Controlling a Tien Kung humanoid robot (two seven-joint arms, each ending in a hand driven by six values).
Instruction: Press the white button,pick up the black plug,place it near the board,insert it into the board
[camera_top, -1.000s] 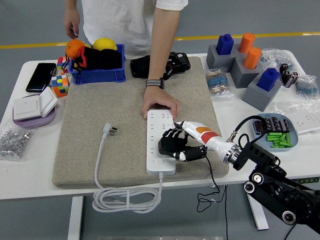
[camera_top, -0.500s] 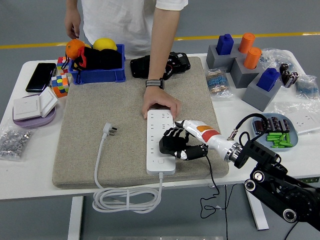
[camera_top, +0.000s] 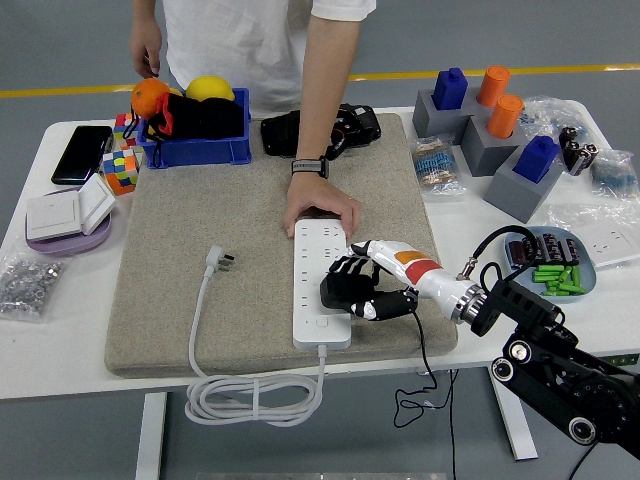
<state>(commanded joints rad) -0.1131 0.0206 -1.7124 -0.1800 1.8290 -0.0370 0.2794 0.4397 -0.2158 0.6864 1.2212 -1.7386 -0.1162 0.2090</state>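
Our right hand (camera_top: 352, 287), fingers curled around what appears to be the light, rigid black plug, hovers over the power strip (camera_top: 320, 290), gripping its body.

Right hand (camera_top: 352, 288) drew slightly right

Bright, even overhead light, no hard glare; white table (camera_top: 60, 330) reads clean without blowing out. Shadows soft and short, tucked under the right hand (camera_top: 352, 290) mid-frame and under the table's near edge at the bottom. Focus sharp across the frame, slight wide-angle bowing toward the left and right edges.
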